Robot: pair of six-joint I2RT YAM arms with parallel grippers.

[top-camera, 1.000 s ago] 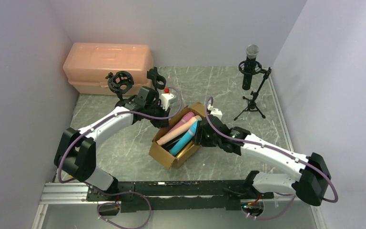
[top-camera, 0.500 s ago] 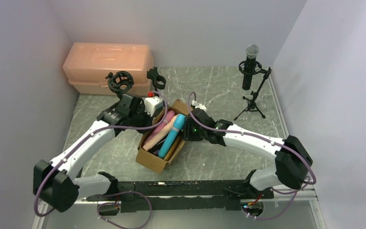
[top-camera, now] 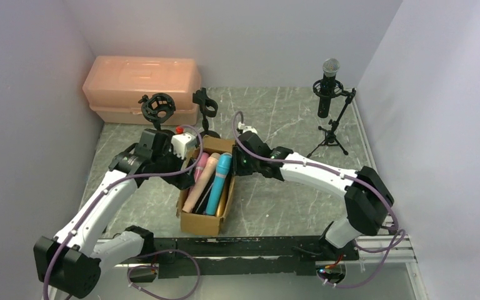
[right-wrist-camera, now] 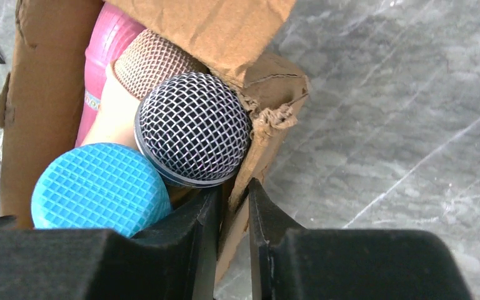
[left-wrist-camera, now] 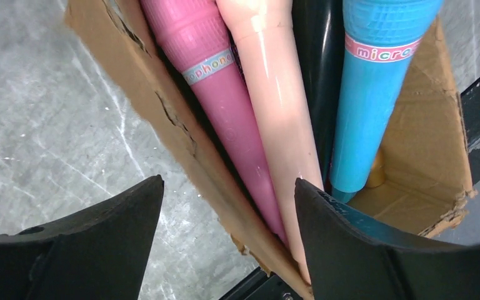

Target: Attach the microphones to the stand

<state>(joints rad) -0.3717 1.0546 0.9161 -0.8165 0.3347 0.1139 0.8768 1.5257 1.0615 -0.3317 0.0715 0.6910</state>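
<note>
Pink (top-camera: pixel 199 167), peach (top-camera: pixel 201 187) and teal (top-camera: pixel 219 184) microphones lie in an open cardboard box (top-camera: pixel 200 222). A black one with a silver mesh head (right-wrist-camera: pixel 194 128) lies among them. My left gripper (left-wrist-camera: pixel 228 184) stands open astride the box's left wall (left-wrist-camera: pixel 162 119), gripping nothing. My right gripper (right-wrist-camera: pixel 233 187) is shut on the box's torn right wall (right-wrist-camera: pixel 269 131), beside the teal head (right-wrist-camera: pixel 100 187). A stand with an empty shock mount (top-camera: pixel 158 107) and clip (top-camera: pixel 204 103) rises behind the box. The tripod stand (top-camera: pixel 330 134) at the back right holds one microphone (top-camera: pixel 329 87).
A peach plastic case (top-camera: pixel 142 87) sits at the back left against the wall. Pale walls close in on both sides. The black rail (top-camera: pixel 237 247) with the arm bases runs along the near edge, just below the box.
The box has slid left and turned to lie lengthwise. My left gripper has opened and let go of its wall. My right gripper has closed further on the right wall.
</note>
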